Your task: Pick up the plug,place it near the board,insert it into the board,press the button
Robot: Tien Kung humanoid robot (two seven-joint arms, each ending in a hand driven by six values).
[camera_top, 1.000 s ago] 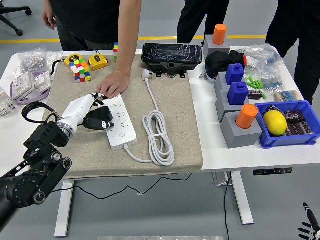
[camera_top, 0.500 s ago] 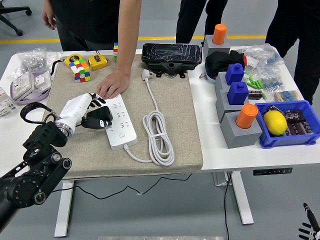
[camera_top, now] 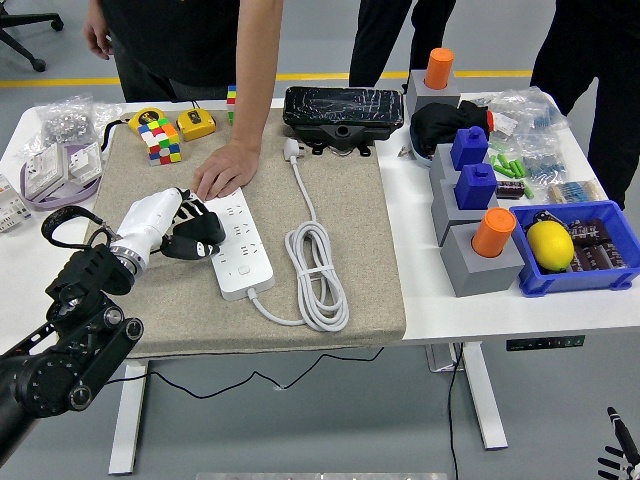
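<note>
One left hand (camera_top: 185, 228), white-shelled with dark fingers, reaches in from the lower left and is curled around a black plug (camera_top: 197, 241), held at the left edge of the white board (camera_top: 237, 243). Compared with a second ago, hand and plug have barely moved; the plug now sits against the sockets on the board's left side. Whether the pins have entered a socket cannot be told from this angle; it looks like alignment rather than full seating.

Board: long white power strip lying diagonally on the grey mat (camera_top: 350, 250), its own white cable (camera_top: 315, 265) coiled just to the right, white cable plug (camera_top: 292, 149) resting near the black case (camera_top: 345, 110). Button: presumably at the board's near end, unpressed, no finger near it.

Person's hand (camera_top: 226, 168): flat on the mat, touching the board's far end, unchanged, apparently steadying it.

Right hand: only dark fingertips at the lower right corner, well apart from the work; state not readable.

Also present: colour cube (camera_top: 160, 139) at the mat's far left; blue bin (camera_top: 580, 262) with a yellow lemon (camera_top: 550, 244) on the table's right.

Task standing, as judged: pick-up and approach done; insertion in hand; button press remains.
</note>
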